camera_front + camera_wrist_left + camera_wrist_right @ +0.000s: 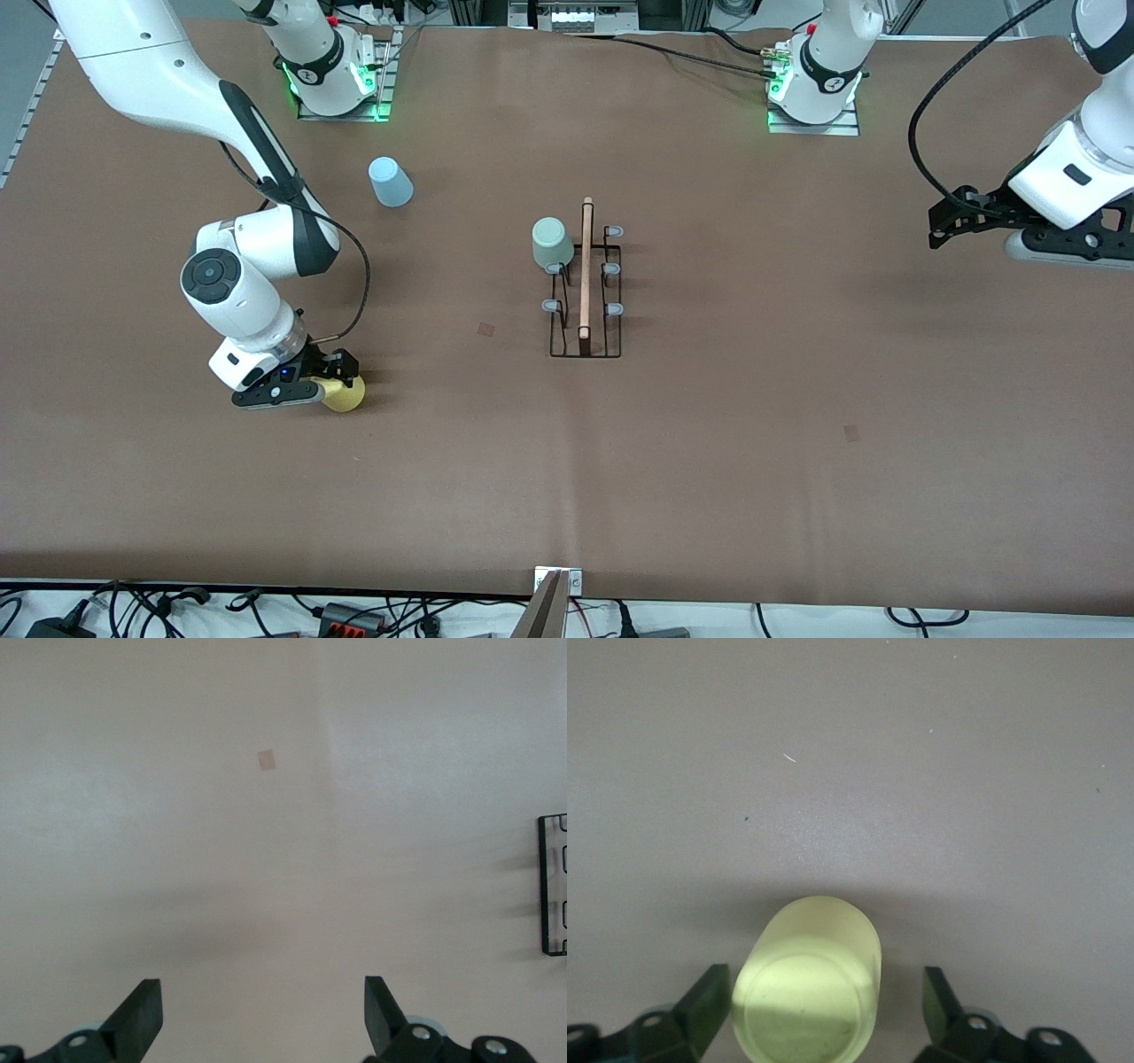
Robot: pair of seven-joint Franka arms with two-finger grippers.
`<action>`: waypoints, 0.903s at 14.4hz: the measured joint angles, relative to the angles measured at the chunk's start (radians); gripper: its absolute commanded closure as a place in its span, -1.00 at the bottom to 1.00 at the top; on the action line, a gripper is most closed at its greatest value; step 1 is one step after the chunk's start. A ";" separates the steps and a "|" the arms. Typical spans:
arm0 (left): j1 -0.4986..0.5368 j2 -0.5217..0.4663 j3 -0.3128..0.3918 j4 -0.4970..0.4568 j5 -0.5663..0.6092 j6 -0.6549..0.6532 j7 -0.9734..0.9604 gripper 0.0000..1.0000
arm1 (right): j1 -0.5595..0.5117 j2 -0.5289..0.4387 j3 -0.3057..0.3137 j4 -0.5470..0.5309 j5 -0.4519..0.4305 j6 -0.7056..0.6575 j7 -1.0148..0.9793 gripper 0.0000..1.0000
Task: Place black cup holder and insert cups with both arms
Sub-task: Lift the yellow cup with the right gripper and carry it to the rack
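Two fingers of the right gripper (819,1005) stand apart on either side of the yellow cup (808,988) — in the right wrist view a gap shows between the cup and the finger on the right only, so the cup is bracketed, not yet clamped. That cup sits on the table (709,461) toward the right arm's end, nearer the front camera than the other cups.

Risks, as judged from here:
- Cup wall is tapered and smooth; a closure set high or off-centre could squeeze it out of the jaws or tip it.
- Uneven contact — one finger touching first — would shove the cup sideways across the table instead of gripping it.

Black cup holder (585,292) stands mid-table, wooden rod pointing toward the front camera. Mint green cup (552,243) is already upside down on a peg at the end farther from the camera; the remaining pegs are bare. A tilted carry could catch the thin wire frame and drag the holder out of place.

Light blue cup (390,182) sits inverted on the table, farther from the camera, near the right arm's base.

Left gripper (263,1014) waits with fingers wide apart and nothing between them, over bare table at the left arm's end.
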 measured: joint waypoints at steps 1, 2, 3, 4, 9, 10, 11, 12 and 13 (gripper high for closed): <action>-0.001 -0.007 -0.001 0.001 0.000 -0.006 0.000 -1.00 | 0.000 0.002 0.000 0.000 -0.001 0.003 0.000 0.20; -0.003 -0.012 -0.001 0.004 0.000 -0.018 0.000 -1.00 | 0.000 0.002 0.001 0.000 -0.001 0.004 0.000 0.49; -0.004 -0.013 -0.001 0.009 0.000 -0.028 0.000 -1.00 | 0.000 0.002 0.001 0.001 -0.002 0.004 -0.001 0.63; -0.004 -0.012 -0.001 0.012 -0.001 -0.034 0.000 -1.00 | 0.000 0.001 0.002 0.003 -0.002 0.005 -0.001 0.71; -0.004 -0.012 -0.001 0.015 -0.001 -0.041 -0.001 -1.00 | 0.017 -0.052 0.017 0.031 -0.002 -0.113 0.006 0.77; -0.004 -0.012 -0.001 0.015 -0.001 -0.042 -0.001 -1.00 | 0.038 -0.085 0.021 0.050 -0.002 -0.189 0.034 0.76; -0.004 -0.012 -0.001 0.015 -0.001 -0.044 -0.002 -1.00 | 0.069 -0.121 0.026 0.073 -0.002 -0.275 0.091 0.76; -0.004 -0.012 -0.001 0.015 -0.001 -0.046 -0.002 -1.00 | 0.106 -0.157 0.030 0.098 -0.001 -0.353 0.162 0.77; -0.004 -0.012 -0.001 0.015 -0.001 -0.047 -0.002 -1.00 | 0.147 -0.188 0.039 0.125 -0.001 -0.415 0.245 0.77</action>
